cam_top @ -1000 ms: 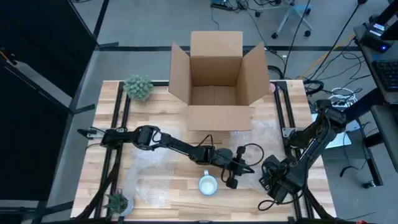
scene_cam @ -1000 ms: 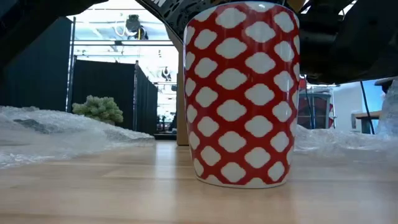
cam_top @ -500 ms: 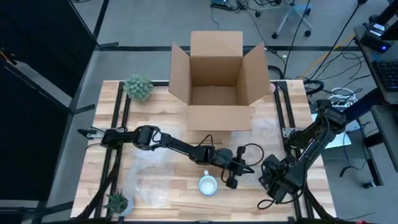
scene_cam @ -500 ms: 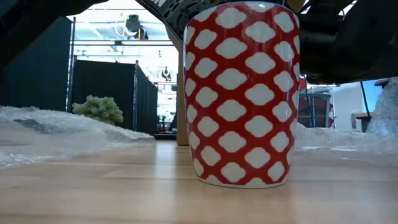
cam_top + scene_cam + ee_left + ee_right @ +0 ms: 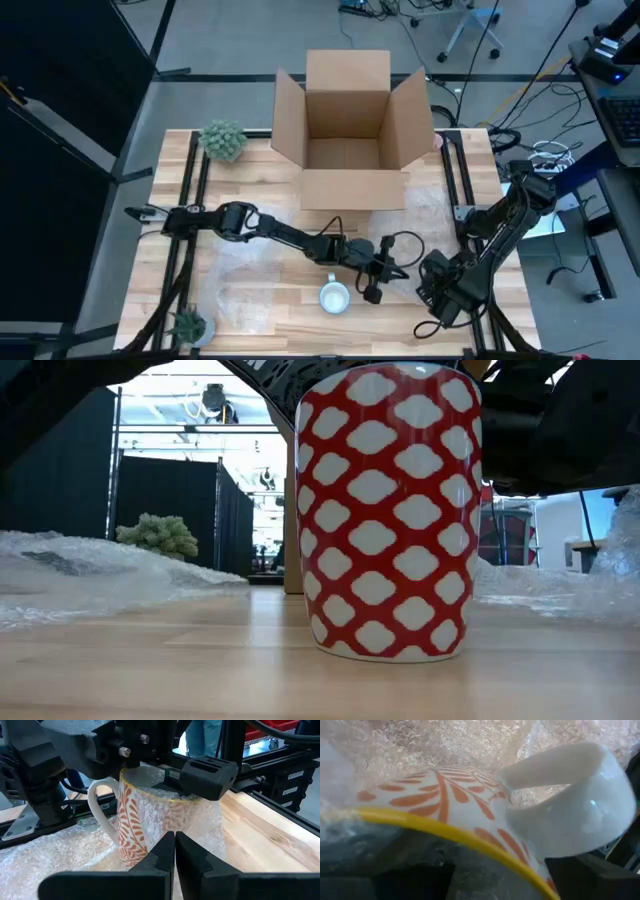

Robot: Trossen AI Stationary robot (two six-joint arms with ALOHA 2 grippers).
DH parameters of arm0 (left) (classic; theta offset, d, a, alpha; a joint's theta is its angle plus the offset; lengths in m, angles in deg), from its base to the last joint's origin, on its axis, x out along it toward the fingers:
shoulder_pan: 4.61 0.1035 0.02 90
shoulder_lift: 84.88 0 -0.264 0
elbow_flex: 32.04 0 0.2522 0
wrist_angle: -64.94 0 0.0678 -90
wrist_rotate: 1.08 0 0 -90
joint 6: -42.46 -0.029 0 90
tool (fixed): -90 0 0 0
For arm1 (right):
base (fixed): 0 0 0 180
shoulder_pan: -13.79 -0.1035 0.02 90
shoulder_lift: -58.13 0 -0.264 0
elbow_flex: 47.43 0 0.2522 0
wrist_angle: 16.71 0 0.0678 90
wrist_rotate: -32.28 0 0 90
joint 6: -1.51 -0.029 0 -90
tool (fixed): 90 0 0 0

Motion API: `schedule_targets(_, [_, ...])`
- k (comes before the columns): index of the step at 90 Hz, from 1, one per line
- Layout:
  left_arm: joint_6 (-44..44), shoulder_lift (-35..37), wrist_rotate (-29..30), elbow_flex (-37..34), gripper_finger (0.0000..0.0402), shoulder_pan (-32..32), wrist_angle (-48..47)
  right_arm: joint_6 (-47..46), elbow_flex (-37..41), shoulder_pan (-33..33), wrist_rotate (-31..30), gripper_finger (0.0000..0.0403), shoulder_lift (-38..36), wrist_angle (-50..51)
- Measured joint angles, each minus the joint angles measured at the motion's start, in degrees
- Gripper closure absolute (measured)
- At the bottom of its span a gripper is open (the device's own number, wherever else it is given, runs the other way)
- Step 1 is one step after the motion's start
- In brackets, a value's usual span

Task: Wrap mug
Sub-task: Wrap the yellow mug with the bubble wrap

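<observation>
A white mug with orange leaves and a yellow rim (image 5: pixel 145 820) stands upright on bubble wrap (image 5: pixel 55 850) between my two grippers; a sheet of the wrap covers its side. My right gripper (image 5: pixel 200 780) is open at its rim, close by the white handle (image 5: pixel 102 815). My left gripper (image 5: pixel 175 840) is shut right in front of the wrapped side. In the high view the arms hide this mug. A second mug, red with white shapes (image 5: pixel 385 510), stands alone on its base on the table (image 5: pixel 333 297), just left of my left gripper (image 5: pixel 378 280). My left gripper meets the bubble wrap (image 5: pixel 195 820) draped on the mug's side with its shut fingertips, coming level from the table's left. The fingers themselves hide whether wrap lies between them. My right gripper is open at the orange mug's yellow rim (image 5: pixel 435 827) on the side near the handle. One finger is inside the mug and one outside, with wrap under them. It comes from above and from the table's right; the mug stays upright on the wrap.
An open cardboard box (image 5: pixel 350 130) stands at the table's far middle. Small plants sit at the far left (image 5: pixel 222 140) and the near left corner (image 5: pixel 187 325). More bubble wrap (image 5: pixel 245 290) lies spread on the near left of the table.
In the low view the bubble wrap at the right edge has risen a little higher. Both arms and the red mug have kept their places.
</observation>
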Motion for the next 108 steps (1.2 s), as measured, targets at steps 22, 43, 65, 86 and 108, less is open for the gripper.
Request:
schedule_targets(22, [-0.03, 0.0, 0.0, 0.0, 0.0402, 0.09, -1.65, 1.98, -0.01, 0.0, -0.02, 0.0238, -0.02, 0.22])
schedule_targets(43, [-0.03, -0.02, 0.0, 0.0, 0.0402, 0.11, -1.63, 2.89, -0.02, 0.0, 0.02, 0.0311, -0.04, -0.04])
schedule_targets(65, [-0.07, -0.02, 0.0, 0.0, 0.0402, 0.25, -3.07, 4.78, -0.13, 0.0, -0.3, 0.0373, -0.17, -1.45])
schedule_targets(86, [-0.05, -0.02, 0.0, 0.0, 0.0402, 0.6, -4.5, 7.64, -0.17, 0.02, -0.49, 0.0388, -0.24, -3.55])
schedule_targets(108, [-0.05, -0.02, 0.02, 0.0, 0.0402, 1.95, -9.69, 14.24, -2.86, 0.07, 0.97, 0.0388, 0.06, -5.23])
